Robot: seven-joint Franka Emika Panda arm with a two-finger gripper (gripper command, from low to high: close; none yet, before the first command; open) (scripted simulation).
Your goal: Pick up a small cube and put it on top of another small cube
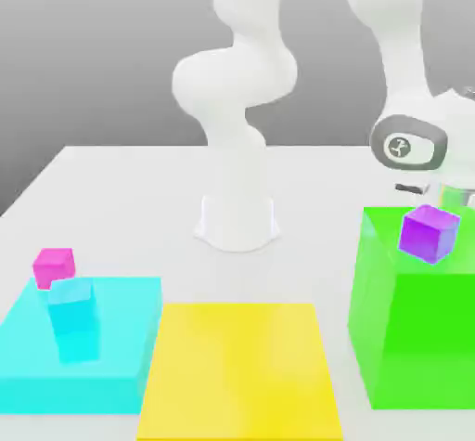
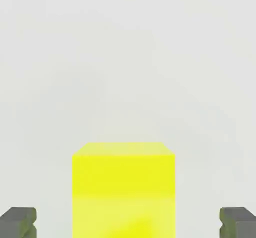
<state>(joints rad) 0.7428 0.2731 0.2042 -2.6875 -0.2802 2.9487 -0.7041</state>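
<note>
While the arm reaches behind the tall bright-green block (image 1: 413, 323) at the exterior view's right, its white wrist housing (image 1: 413, 142) stands just above that block's far edge, and the fingers are hidden there. A small violet cube (image 1: 429, 233) rests tilted on the green block's top, near the wrist. Well apart from the tool, toward the exterior view's left, lie a flat yellow square pad (image 1: 239, 369) and a flat cyan pad (image 1: 111, 356) bearing a small cyan cube (image 1: 72, 304), with a small magenta cube (image 1: 53, 266) just beside it.

In the hand view, the small plain bright-yellow cube (image 2: 124, 189) sits squarely between the two dark grey fingertips (image 2: 20, 222), centred in the gripper (image 2: 128, 223). The jaws stand wide, each clear of a cube face. The cube rests on a pale surface, probably the table. Nothing obstructs the gap; closing should need no sideways correction.
</note>
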